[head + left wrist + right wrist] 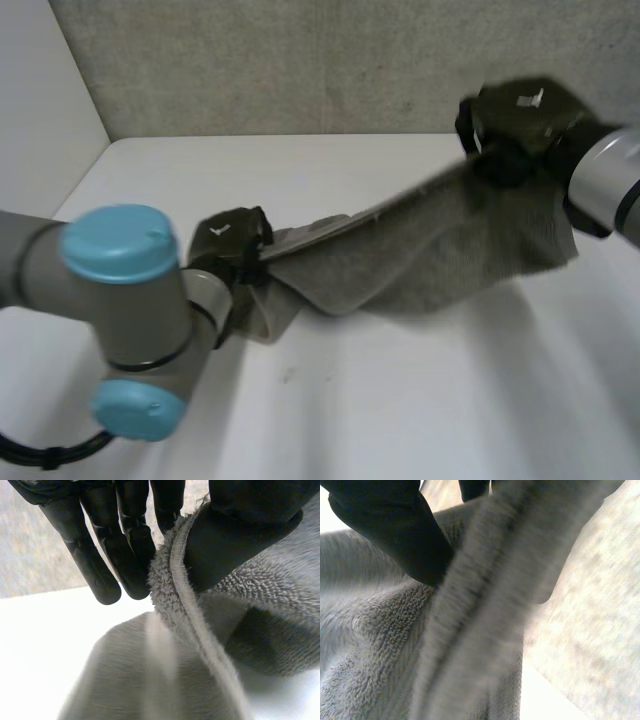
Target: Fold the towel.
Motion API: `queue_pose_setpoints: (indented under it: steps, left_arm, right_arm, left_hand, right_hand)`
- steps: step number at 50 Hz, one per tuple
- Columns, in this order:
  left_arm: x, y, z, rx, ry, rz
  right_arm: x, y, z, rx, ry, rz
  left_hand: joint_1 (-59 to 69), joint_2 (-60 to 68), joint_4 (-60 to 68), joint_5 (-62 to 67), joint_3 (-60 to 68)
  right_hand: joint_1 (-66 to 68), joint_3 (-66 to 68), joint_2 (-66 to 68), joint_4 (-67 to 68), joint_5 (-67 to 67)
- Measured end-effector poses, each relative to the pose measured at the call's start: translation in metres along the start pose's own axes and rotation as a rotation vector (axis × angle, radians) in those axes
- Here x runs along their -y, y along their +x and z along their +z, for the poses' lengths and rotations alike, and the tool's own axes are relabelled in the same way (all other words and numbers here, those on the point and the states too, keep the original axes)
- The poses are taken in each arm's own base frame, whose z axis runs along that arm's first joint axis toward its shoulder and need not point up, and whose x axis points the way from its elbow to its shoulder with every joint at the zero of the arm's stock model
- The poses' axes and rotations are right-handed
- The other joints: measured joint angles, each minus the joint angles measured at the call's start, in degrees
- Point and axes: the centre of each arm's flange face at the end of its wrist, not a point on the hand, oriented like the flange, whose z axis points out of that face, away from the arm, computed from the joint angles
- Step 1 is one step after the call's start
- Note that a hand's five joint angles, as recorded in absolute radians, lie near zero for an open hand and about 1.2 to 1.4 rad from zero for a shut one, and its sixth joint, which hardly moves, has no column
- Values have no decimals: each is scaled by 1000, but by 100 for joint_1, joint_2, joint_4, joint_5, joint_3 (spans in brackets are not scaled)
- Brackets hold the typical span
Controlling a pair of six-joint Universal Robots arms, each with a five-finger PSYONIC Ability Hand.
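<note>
The grey terry towel (430, 250) hangs stretched across mid-frame over the white counter (400, 400). The left hand (235, 245) pinches its lower-left end and the right hand (520, 125) grips the upper-right end. No fold is laid yet, I'd judge.

We see our right hand (395, 530) holding up the grey towel (380, 655). One thick black finger presses the terry cloth on one side of a hemmed edge, and another dark fingertip shows behind that edge, so the cloth is pinched between them. The hem runs down from the hand as a raised ridge. Beside the towel are a speckled grey wall (600, 630) and a strip of white table (545, 695).
</note>
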Motion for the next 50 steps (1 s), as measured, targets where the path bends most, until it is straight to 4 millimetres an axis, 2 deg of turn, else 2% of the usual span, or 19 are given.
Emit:
queue_pose_setpoints:
  steps: [6, 12, 18, 22, 23, 27, 28, 29, 30, 32, 33, 34, 37, 42, 44, 45, 46, 48, 50]
  left_arm:
    - [16, -13, -27, -43, 2, 311]
    - [15, -30, -35, -37, -42, 568]
    - [16, -39, -24, -35, -74, 732]
    - [34, -36, 3, -20, 13, 809]
    - [51, -32, 19, 1, 97, 832]
    - [98, -24, 45, 63, 314, 857]
    - [125, -19, 53, 101, 439, 859]
    - [125, -19, 53, 101, 439, 859]
    - [163, -13, 59, 155, 612, 854]
    - [177, -11, 59, 175, 674, 850]
    - [206, -8, 56, 223, 817, 835]
    - [220, -7, 53, 246, 883, 826]
    - [236, -8, 46, 282, 971, 814]
    - [217, -18, 39, 282, 919, 826]
    - [182, -25, 37, 252, 795, 846]
    - [182, -25, 37, 252, 795, 846]
    - [148, -30, 34, 222, 684, 867]
    - [114, -35, 28, 192, 575, 889]
    - [104, -36, 27, 183, 545, 896]
  right_arm:
    - [-56, -16, 8, 107, -236, -133]
    - [-91, -42, 4, 264, -424, -230]
    - [-92, -53, 16, 281, -429, -304]
    - [-68, -41, 43, 142, -285, -352]
    - [-50, -31, 56, 53, -190, -370]
    - [-8, -8, 76, -137, 29, -401]
    - [12, 1, 80, -217, 132, -413]
    - [12, 1, 80, -217, 132, -413]
    - [43, 15, 83, -330, 293, -429]
    - [52, 18, 83, -363, 343, -435]
    - [71, 24, 79, -429, 448, -447]
    - [79, 27, 77, -456, 496, -453]
    - [82, 26, 73, -469, 537, -462]
    - [56, 10, 70, -382, 488, -470]
    - [31, -2, 69, -300, 426, -469]
    - [31, -2, 69, -300, 426, -469]
    - [10, -12, 67, -238, 375, -463]
    - [-10, -20, 65, -178, 321, -455]
    - [-16, -23, 64, -162, 304, -452]
  left_hand:
    - [23, 11, 14, 8, 16]
    - [23, 12, 20, 11, 19]
    - [23, 12, 20, 11, 21]
    - [23, 12, 21, 12, 22]
    - [23, 12, 22, 33, 23]
    - [23, 14, 22, 32, 24]
    - [23, 21, 22, 32, 24]
    - [23, 21, 22, 32, 24]
    - [23, 22, 22, 32, 24]
    - [23, 22, 22, 33, 24]
    - [23, 22, 22, 32, 24]
    - [23, 23, 22, 32, 24]
    - [23, 23, 23, 33, 24]
    - [76, 23, 22, 32, 24]
    - [112, 23, 23, 33, 24]
    - [112, 23, 23, 33, 24]
    - [135, 23, 23, 32, 24]
    - [136, 23, 23, 32, 24]
    - [136, 23, 23, 32, 24]
  right_hand:
    - [0, 0, 0, 0, 0]
    - [0, 0, 0, 0, 2]
    - [0, 0, 0, 0, 53]
    - [0, 0, 0, 0, 71]
    - [0, 0, 0, 0, 71]
    - [0, 0, 0, 0, 72]
    - [0, 0, 0, 0, 72]
    - [0, 0, 0, 0, 72]
    - [0, 0, 0, 0, 71]
    - [0, 0, 0, 0, 72]
    - [0, 0, 0, 0, 72]
    - [0, 0, 0, 0, 72]
    - [0, 0, 0, 0, 72]
    - [0, 0, 0, 0, 83]
    - [0, 0, 0, 1, 98]
    - [0, 0, 0, 1, 98]
    - [0, 0, 0, 1, 102]
    - [0, 13, 0, 2, 106]
    - [0, 16, 0, 2, 107]
